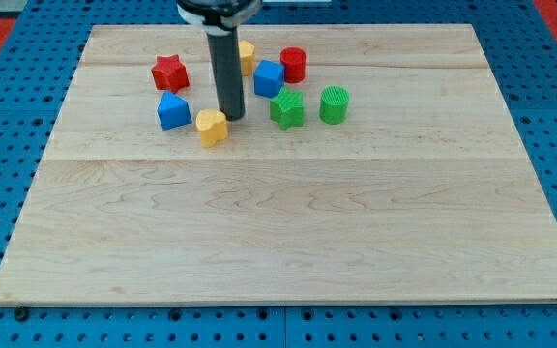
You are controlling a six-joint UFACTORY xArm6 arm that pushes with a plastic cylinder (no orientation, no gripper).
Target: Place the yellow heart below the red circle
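Observation:
The yellow heart (212,127) lies on the wooden board (288,222), left of centre in the upper part. The red circle (293,64) stands near the view's top, up and to the right of the heart. My tip (232,117) is at the heart's upper right edge, touching it or nearly so. The dark rod rises from there to the view's top and hides part of a second yellow block (247,56).
A red star (170,72) and a blue block (173,111) sit left of the rod. A blue cube (269,78), a green star (286,108) and a green cylinder (334,104) sit to its right, below the red circle.

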